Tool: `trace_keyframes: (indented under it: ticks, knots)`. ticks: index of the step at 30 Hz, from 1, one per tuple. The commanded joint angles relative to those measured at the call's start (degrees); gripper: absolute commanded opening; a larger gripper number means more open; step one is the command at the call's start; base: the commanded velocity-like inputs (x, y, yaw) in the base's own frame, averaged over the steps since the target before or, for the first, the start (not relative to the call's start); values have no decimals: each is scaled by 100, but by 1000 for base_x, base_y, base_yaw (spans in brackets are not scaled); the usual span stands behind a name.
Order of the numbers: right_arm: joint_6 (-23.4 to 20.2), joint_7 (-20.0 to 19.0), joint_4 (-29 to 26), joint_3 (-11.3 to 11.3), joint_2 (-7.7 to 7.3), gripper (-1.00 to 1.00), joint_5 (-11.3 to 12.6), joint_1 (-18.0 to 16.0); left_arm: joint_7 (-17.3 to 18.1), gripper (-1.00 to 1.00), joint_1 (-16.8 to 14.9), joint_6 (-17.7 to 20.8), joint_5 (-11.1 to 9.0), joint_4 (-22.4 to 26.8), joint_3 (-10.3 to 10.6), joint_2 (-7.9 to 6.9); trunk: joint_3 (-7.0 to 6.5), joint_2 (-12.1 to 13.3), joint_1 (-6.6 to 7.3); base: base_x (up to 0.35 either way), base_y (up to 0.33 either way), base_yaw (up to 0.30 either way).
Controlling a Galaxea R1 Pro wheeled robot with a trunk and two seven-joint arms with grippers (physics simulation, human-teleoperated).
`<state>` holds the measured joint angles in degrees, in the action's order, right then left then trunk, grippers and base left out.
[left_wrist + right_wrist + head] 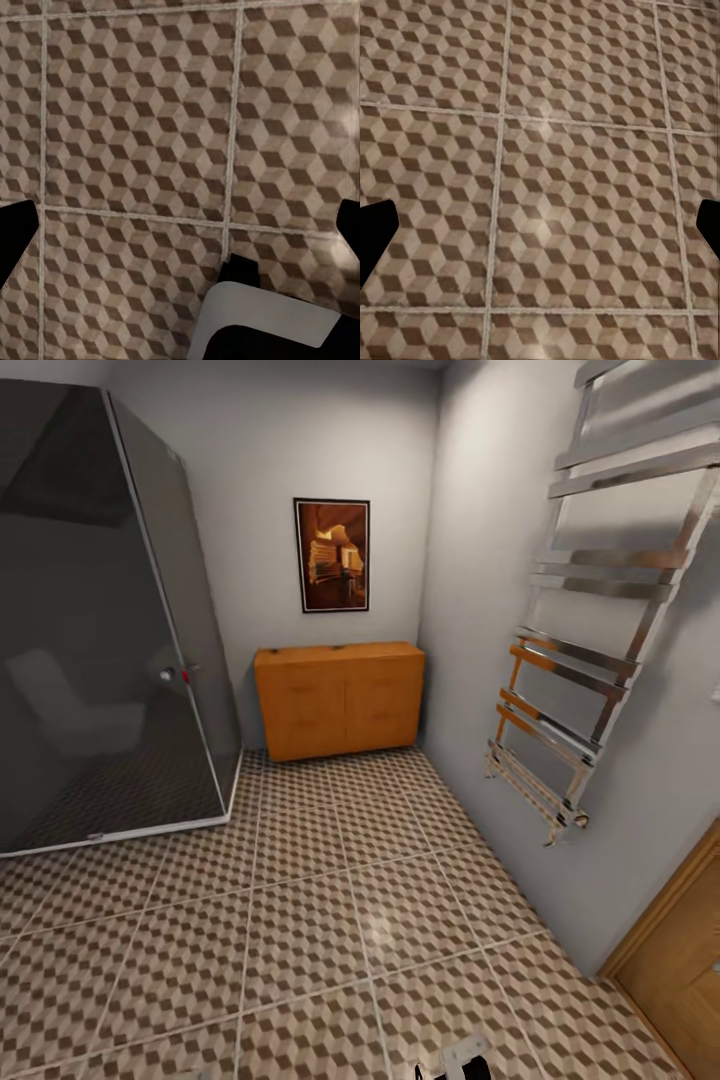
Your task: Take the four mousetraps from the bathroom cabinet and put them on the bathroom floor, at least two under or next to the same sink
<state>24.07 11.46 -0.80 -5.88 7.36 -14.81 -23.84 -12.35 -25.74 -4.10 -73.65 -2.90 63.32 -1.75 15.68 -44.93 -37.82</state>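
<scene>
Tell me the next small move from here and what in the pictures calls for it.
Probably drive the base straight ahead toward the cabinet. It stands closed against the far wall, several tiles of bathroom floor away, beyond arm's reach as far as I can judge. Small dark mousetraps lie on top of it, and both wrist cameras look down at bare tiles, each arm's jaws spread wide with nothing between them.

Both grippers point down, jaws spread wide, nothing betw.
</scene>
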Motion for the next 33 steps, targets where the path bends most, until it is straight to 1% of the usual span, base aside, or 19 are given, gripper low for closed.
trace_keyframes:
  ticks: [1, 6, 10, 33]
  knots:
    - [2, 58, 10, -45, 2, 100, -31, -6, -13, 100, -1, -11, -37, 0, 40, 1, 7, -5, -4, 336, 0, -283]
    - [2, 58, 8, -45, 2, 100, -30, -6, -13, 100, -1, -12, -36, 0, 40, 0, 7, -5, -4, 336, 0, -255]
    - [2, 58, 8, -45, 2, 100, -30, -6, -13, 100, -1, -12, -35, 0, 40, -1, 7, -5, -4, 336, 0, -102]
    - [2, 58, 9, -45, 2, 100, -39, -6, -13, 100, -1, -12, -35, 0, 40, 0, 7, -5, -4, 337, 0, -9]
